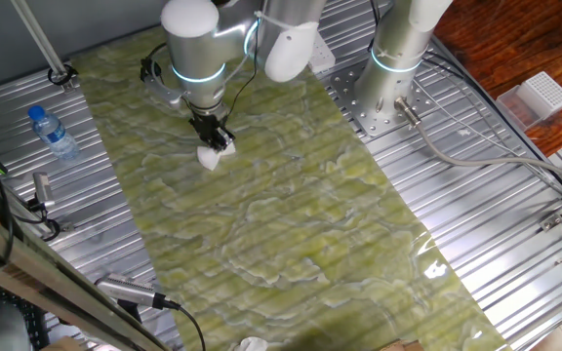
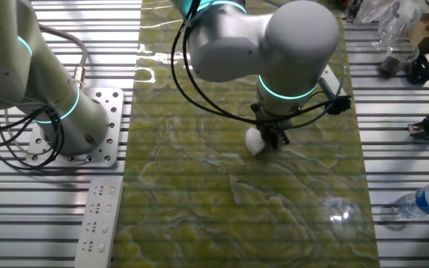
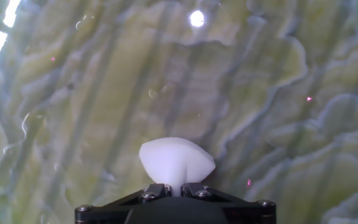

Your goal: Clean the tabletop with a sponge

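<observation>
1. One fixed view looks down steeply from high beyond one long edge of the surface [image 1: 291,234], set well back
2. The other fixed view looks down from the opposite side, nearer
3. Both share the yellow-green sheet and the end effector [image 1: 213,139]
4. The hand view looks along the fingers, very close above the sponge [image 3: 176,160]

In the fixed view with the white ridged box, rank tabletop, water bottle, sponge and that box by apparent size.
1. tabletop
2. white ridged box and water bottle: look alike, not ranked
3. sponge, squeezed in the gripper

Robot lab: ribbed metal bench [image 1: 515,224], second arm [image 1: 398,58].
</observation>
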Controlling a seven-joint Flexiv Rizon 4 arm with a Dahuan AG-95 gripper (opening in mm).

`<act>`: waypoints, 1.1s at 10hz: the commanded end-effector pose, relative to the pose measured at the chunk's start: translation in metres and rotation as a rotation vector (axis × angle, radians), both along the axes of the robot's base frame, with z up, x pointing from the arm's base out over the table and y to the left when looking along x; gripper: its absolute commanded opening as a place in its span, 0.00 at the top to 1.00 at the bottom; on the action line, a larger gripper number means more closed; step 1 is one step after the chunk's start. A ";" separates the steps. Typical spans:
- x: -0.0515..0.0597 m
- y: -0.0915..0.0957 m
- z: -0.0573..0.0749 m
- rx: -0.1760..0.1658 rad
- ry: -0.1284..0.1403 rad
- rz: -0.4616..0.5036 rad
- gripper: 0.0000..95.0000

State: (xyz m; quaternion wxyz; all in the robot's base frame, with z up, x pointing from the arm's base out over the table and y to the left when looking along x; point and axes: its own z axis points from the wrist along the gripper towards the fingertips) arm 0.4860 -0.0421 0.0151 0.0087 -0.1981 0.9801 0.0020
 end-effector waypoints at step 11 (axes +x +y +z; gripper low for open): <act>-0.014 -0.027 0.000 0.003 -0.002 0.037 1.00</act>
